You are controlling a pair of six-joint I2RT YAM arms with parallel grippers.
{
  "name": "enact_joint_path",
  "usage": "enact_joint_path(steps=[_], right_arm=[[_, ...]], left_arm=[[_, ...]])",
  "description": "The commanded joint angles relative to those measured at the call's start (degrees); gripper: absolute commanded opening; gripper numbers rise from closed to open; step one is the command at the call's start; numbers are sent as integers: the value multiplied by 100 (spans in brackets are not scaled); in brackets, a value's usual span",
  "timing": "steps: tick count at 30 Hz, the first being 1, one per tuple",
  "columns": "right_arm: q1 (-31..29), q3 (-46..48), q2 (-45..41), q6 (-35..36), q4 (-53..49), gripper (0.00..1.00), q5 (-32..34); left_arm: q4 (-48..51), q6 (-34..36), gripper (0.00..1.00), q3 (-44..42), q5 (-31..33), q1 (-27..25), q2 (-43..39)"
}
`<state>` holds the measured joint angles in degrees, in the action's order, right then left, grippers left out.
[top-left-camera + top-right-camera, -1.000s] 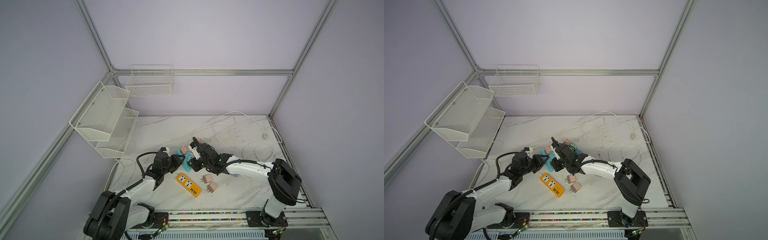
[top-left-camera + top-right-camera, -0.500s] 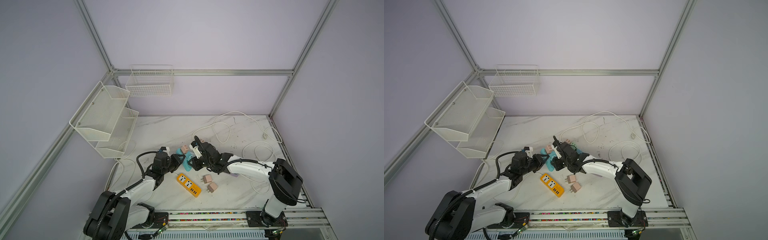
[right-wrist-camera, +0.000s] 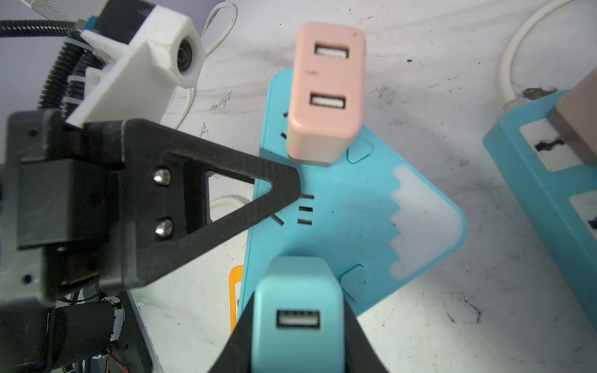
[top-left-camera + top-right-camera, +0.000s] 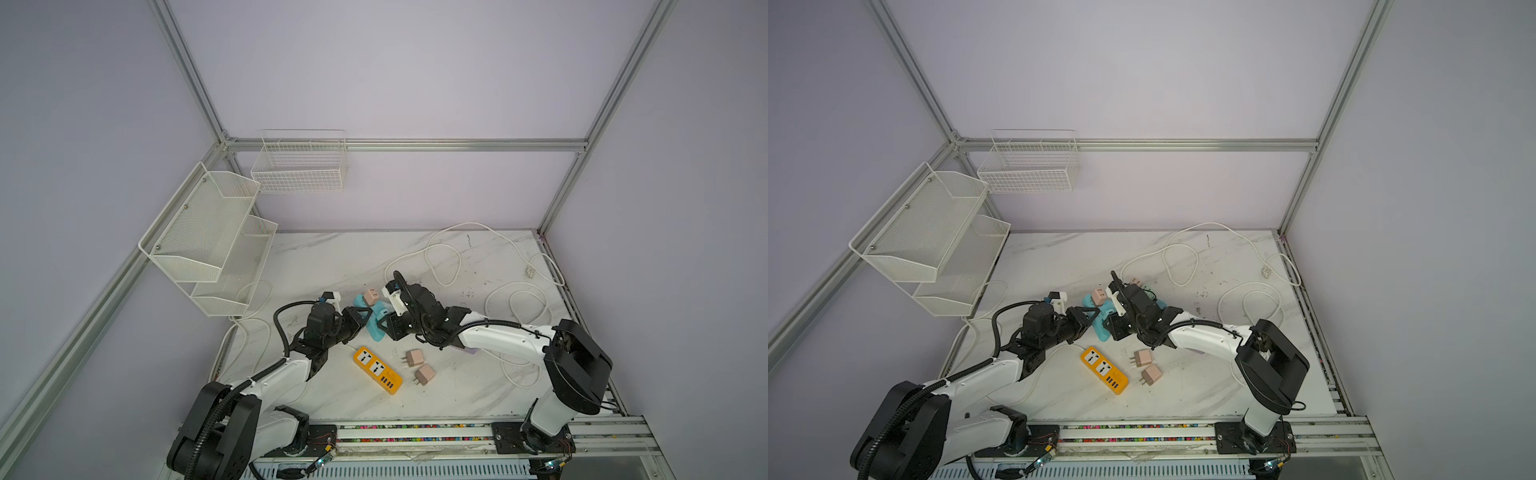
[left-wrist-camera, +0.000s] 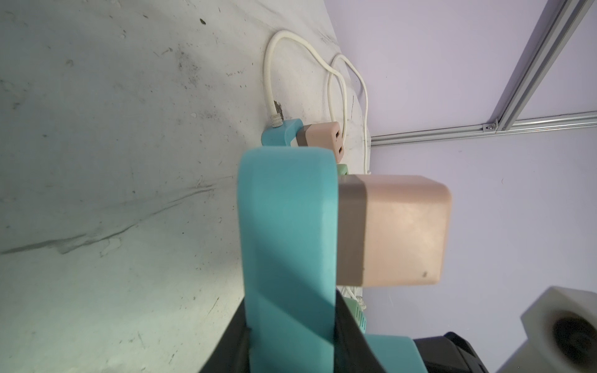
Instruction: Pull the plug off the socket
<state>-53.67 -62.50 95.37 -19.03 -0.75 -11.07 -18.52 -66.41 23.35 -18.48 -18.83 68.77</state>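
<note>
The socket is a teal power strip point(image 4: 376, 328) point(image 4: 1100, 329) held up above the table. My left gripper point(image 4: 360, 320) point(image 5: 290, 339) is shut on the strip's edge point(image 5: 287, 226). A pink plug point(image 4: 371, 297) point(image 5: 397, 232) point(image 3: 326, 93) stands in the strip's far end. My right gripper point(image 4: 1113, 328) point(image 3: 298, 339) is shut on a teal plug point(image 3: 298, 310) with one USB port, at the strip's point(image 3: 349, 219) near end. The plug's prongs are hidden, so I cannot tell whether they sit in the strip. The left gripper's finger point(image 3: 226, 197) rests on the strip's side.
A second teal strip point(image 3: 542, 168) point(image 5: 281, 135) with a pink plug point(image 5: 323, 134) lies just behind. An orange power strip point(image 4: 377, 370) and two loose pink plugs point(image 4: 414, 357) point(image 4: 424, 375) lie in front. White cables point(image 4: 515, 299) loop at the right; wire shelves point(image 4: 208, 237) hang at the left.
The right gripper has shifted slightly, still closed on the teal plug. The left gripper has stayed on the strip.
</note>
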Motion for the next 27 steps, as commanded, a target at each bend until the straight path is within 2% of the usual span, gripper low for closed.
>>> enact_joint_path(steps=[1, 3, 6, 9, 12, 14, 16, 19, 21, 25, 27], right_arm=[[159, -147, -278, 155, 472, 0, -50], [495, 109, -439, -35, 791, 0, -473], [595, 159, -535, -49, 795, 0, -416], [378, 32, -345, -120, 722, 0, -412], [-130, -301, -122, 177, 336, 0, 64], [-186, -363, -94, 293, 241, 0, 84], [-53, -176, -254, 298, 369, 0, 102], [471, 200, -497, -7, 785, 0, -475], [528, 228, -529, -20, 754, 0, -417], [215, 219, -400, -150, 931, 0, -526], [-164, -12, -292, 144, 600, 0, -121]], left_arm=[[261, 394, 0, -102, 173, 46, 91], [175, 363, 0, -161, 159, 60, 104], [158, 331, 0, -160, 150, 51, 128], [131, 313, 0, -141, 195, 48, 156], [130, 304, 0, -82, 163, 49, 230], [130, 305, 0, -62, 160, 50, 270], [134, 305, 0, -61, 174, 48, 280], [141, 306, 0, -79, 200, 56, 285], [126, 300, 0, -85, 197, 47, 300], [62, 296, 0, -86, 173, 49, 321], [59, 296, 0, -85, 177, 54, 330]])
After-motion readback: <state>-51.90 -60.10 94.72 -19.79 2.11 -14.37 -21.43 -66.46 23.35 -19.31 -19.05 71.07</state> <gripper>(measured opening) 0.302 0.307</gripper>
